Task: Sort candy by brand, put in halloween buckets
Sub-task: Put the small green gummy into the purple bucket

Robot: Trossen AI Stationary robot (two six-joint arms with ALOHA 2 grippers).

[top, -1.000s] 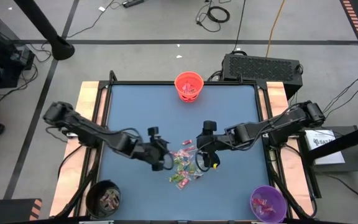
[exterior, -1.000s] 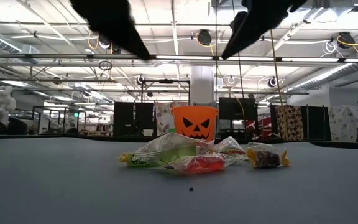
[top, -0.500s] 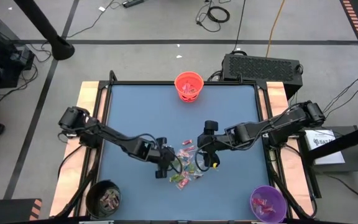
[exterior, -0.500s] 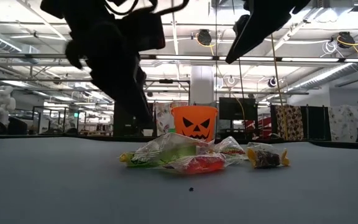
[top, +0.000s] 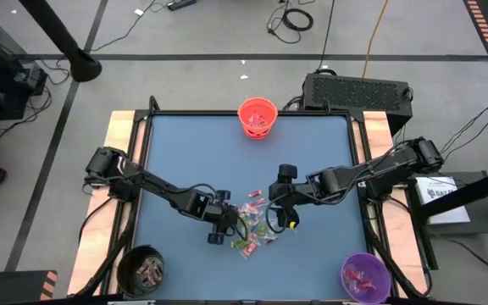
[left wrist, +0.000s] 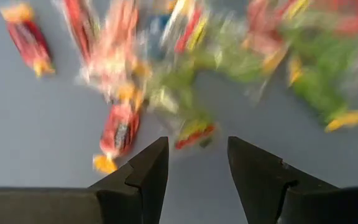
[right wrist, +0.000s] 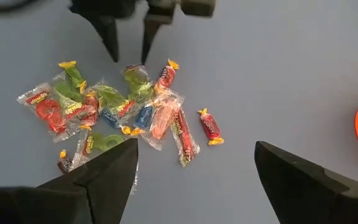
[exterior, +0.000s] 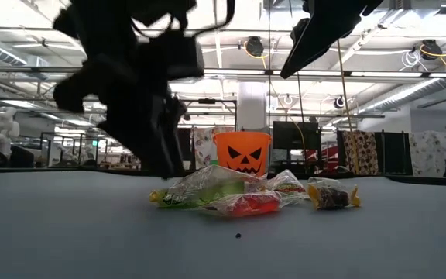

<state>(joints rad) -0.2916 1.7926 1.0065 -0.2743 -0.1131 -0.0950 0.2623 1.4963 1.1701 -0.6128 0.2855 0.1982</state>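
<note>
Left hand (top: pixel 230 227) down low at the near-left edge of the candy (top: pixel 252 224) pile, fingers apart with nothing between them, tips just short of the wrappers; in the left wrist view, a green piece with a red-and-yellow label (left wrist: pixel 193 132) lying right ahead of the gap; right hand (top: pixel 280 219) hanging above the right side of the same pile, spread wide and empty, waiting; pile loose in the middle of the table (top: pixel 185 152), well over a dozen pieces, reds, greens and a couple of blues mixed together, none yet separated by brand; orange bucket (top: pixel 257 117) at the far edge with some sweets already inside; black bucket (top: pixel 141 270) at the near-left corner and purple bucket (top: pixel 365 277) at the near-right corner each holding a few too; sorting well begun, then, but plenty left; by the look of it, a pick about to start, nothing gripped yet
</note>
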